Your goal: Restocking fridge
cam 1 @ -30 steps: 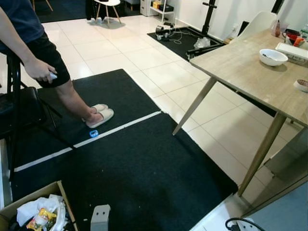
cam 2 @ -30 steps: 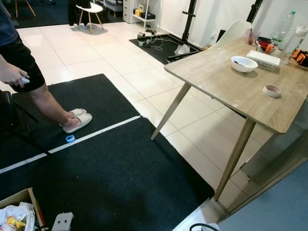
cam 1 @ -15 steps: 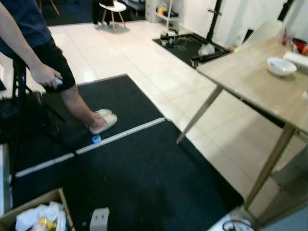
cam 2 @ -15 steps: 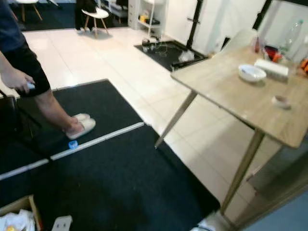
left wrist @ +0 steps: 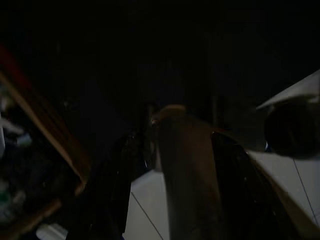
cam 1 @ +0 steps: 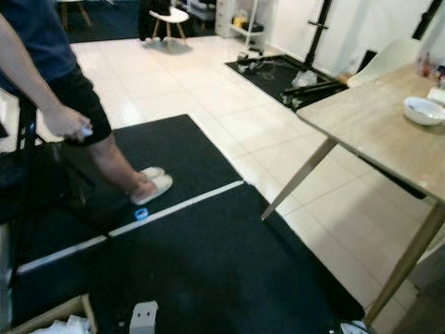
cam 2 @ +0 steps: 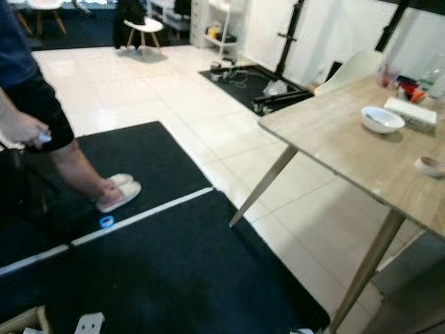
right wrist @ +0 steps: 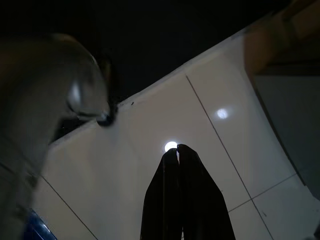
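While I walk: my view is blurred, both arms hang idle, and no fridge can be made out, so the step in hand reads as getting to it.
Right gripper (right wrist: 178, 150): pointing down at the pale floor tiles (right wrist: 210, 150), my fingers pressed together and holding nothing.
Left gripper (left wrist: 170, 130): in deep shade; two dark fingers seem to flank a brownish shape, but I cannot tell whether they are wide, narrow or gripping.
Stock: the cardboard box (cam 1: 49, 321) sits at the near left on the black mat (cam 1: 208, 264), with something pale inside; I judge that is the supply, still unpacked.
Worktop (cam 2: 348, 149): on the right, carrying a white bowl (cam 2: 382, 119), a roll of tape near its edge, and bottles at the far end.
Person (cam 1: 49, 83): standing at the far left of the mat in pale slippers (cam 1: 151, 184), a small device in the hand (cam 1: 68, 124).
Floor mark: a white line (cam 1: 181, 203) crosses the mat, a small blue object (cam 1: 141, 213) just beside it.
Doing it well: turn slowly, keep well apart from the worktop's slanted leg (cam 1: 299, 179) and the person, and stop square before reaching.
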Controlling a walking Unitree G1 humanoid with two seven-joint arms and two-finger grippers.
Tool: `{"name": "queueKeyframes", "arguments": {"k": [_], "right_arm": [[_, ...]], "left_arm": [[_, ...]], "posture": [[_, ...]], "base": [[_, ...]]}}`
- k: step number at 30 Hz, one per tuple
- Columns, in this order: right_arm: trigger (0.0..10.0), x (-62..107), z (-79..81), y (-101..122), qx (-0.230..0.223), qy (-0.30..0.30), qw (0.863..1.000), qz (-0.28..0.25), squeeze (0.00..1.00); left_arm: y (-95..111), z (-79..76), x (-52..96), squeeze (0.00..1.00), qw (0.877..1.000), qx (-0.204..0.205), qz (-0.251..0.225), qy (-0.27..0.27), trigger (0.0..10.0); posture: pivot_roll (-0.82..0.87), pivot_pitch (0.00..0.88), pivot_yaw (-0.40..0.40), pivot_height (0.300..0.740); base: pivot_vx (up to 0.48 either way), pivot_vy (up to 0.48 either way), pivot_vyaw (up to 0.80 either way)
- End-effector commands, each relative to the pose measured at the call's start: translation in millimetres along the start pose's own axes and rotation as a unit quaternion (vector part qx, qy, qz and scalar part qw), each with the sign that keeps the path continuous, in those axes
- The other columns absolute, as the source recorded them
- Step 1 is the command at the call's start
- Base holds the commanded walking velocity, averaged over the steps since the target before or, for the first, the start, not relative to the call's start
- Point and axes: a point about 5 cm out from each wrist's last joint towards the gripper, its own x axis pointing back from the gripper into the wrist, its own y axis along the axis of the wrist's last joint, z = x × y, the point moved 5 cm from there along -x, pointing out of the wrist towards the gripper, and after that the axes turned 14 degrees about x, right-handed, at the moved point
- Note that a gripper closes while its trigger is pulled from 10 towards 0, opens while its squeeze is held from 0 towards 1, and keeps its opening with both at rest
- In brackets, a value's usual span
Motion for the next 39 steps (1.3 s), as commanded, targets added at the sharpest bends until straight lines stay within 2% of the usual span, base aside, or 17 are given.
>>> {"name": "queueKeyframes", "arguments": {"k": [1,29,39], "right_arm": [[10.0,0.3,-5.2,3.2,0.002,-0.007,1.000,-0.004,0.00],[10.0,-1.4,-3.6,10.9,0.011,-0.006,1.000,-0.006,0.00],[10.0,-2.1,-2.5,14.9,0.019,-0.002,1.000,-0.006,0.00]], "left_arm": [[-4.4,-3.7,-0.8,0.00,1.000,0.000,0.009,-0.004,10.0],[-1.3,-4.4,-1.3,0.00,1.000,-0.007,0.007,-0.004,10.0],[5.6,2.0,-1.0,0.00,1.000,-0.008,-0.003,0.015,10.0]], "posture": [[0.01,0.000,-0.069,0.740],[-0.01,0.000,-0.064,0.740],[0.00,0.000,-0.079,0.740]], "base": [[0.439,0.000,0.00],[0.429,0.000,0.00],[0.064,0.000,0.00]]}}
